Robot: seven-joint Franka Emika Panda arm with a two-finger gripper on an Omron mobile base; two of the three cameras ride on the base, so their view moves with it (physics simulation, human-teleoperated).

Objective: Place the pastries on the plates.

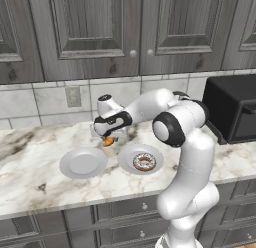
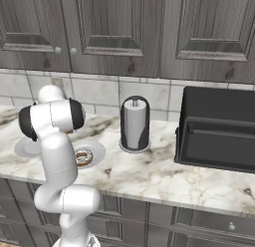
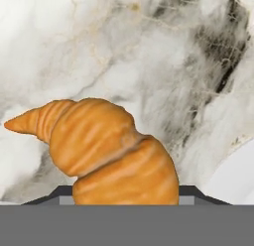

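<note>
- Pinched between the gripper's (image 1: 107,137) 2 fingers is the croissant (image 3: 101,150), which swells across the lower half of the hand view with its pointed tip out at 9 o'clock.
- From the left base view, that orange-brown croissant shows as a small patch just under the hand, at 12 o'clock from the gap between the 2 plates; whether it is lifted off the stone or touching it cannot be told.
- Marble counter (image 1: 30,157) lies behind the croissant in the hand view, pale with dark veins toward 1 o'clock.
- At 4 o'clock in the hand view, a pale curved edge of a plate (image 3: 237,175) cuts into the corner.
- Left plate (image 1: 83,162) sits bare on the counter, at 7 o'clock from the hand.
- Right plate (image 1: 140,158) sits just beside it, at 5 o'clock from the hand, rims near but apart.
- On that right plate rests the donut (image 1: 144,162), brown with white icing and sprinkles, lying flat a little toward the plate's 4 o'clock side.
- From the right base view, the donut and its plate appear just past the arm's upright link, with the other plate partly hidden behind the arm.
- Paper towel holder (image 2: 135,125) stands upright on the counter, at 2 o'clock from the donut plate in the right base view.
- Black microwave (image 2: 219,131) sits at 3 o'clock of the towel holder, well apart from the plates.
</note>
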